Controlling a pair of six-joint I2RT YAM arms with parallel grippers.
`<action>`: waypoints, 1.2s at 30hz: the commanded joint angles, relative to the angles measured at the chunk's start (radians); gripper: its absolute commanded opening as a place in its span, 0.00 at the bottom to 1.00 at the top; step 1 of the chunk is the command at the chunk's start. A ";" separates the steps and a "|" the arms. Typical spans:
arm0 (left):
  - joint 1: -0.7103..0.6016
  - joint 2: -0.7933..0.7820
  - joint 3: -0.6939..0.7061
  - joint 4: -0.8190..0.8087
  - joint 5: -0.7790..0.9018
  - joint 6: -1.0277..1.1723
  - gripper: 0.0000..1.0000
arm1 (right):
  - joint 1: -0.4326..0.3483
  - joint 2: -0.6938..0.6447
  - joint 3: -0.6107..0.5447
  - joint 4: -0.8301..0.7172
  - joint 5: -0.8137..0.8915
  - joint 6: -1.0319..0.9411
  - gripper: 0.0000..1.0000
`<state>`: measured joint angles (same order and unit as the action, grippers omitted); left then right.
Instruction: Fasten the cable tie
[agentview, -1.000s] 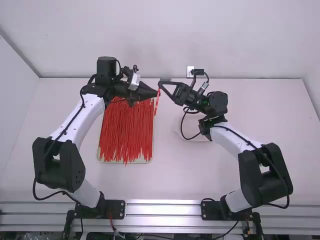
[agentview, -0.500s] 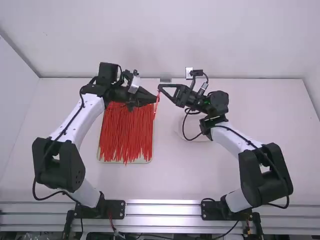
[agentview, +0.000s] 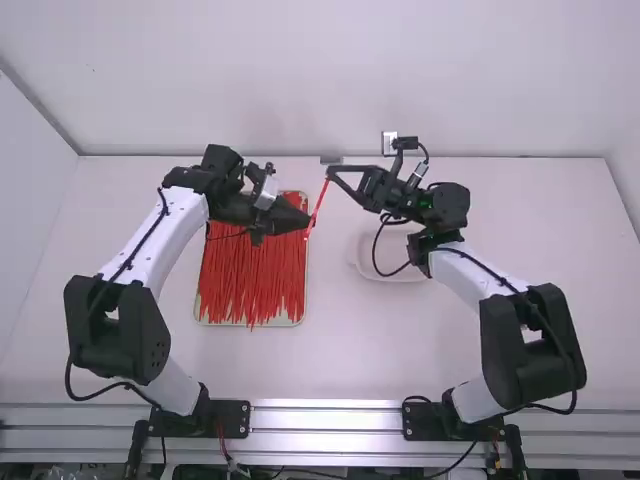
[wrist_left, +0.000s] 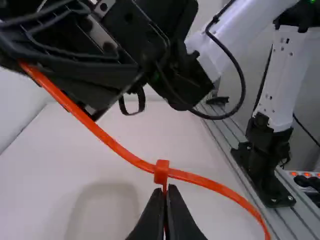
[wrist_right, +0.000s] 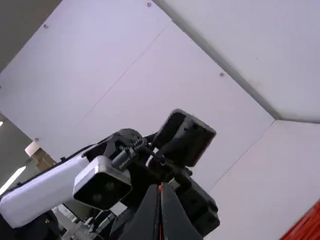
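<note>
Cable tie (agentview: 319, 205) held aloft between both arms, above the counter (agentview: 520, 220) beside the tray (agentview: 296, 319) of red ties (agentview: 250, 270). Left fingers (wrist_left: 151, 216) clamped on it at its head; right fingers (wrist_right: 149, 212) clamped on its strap.

Bright, even light fr overhead; only soft, faint shadows on white table (agentview: 560, 230).

Bright orange-red cable tie (wrist_left: 161, 172), plain black left fingers (wrist_left: 152, 222), heap of red ties (agentview: 255, 265) on a pale beige board (agentview: 285, 323), white desk (agentview: 560, 240), left arm (agentview: 160, 235) and right arm (agentview: 470, 275) alike — white links, black joints.
</note>
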<state>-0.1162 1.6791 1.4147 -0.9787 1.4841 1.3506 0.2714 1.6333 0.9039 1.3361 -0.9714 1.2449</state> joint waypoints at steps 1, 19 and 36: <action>-0.003 -0.005 -0.011 -0.047 -0.054 0.180 0.01 | -0.045 -0.006 0.034 0.027 0.109 0.024 0.00; -0.002 -0.005 -0.153 0.013 -0.061 0.217 0.01 | -0.122 -0.006 0.047 0.074 0.108 0.069 0.00; -0.002 -0.005 -0.156 0.018 -0.060 0.217 0.01 | -0.119 -0.006 0.047 0.074 0.104 0.068 0.00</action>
<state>-0.1158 1.6791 1.2881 -0.9489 1.4578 1.5200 0.1822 1.6333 0.9039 1.3945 -0.9829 1.3102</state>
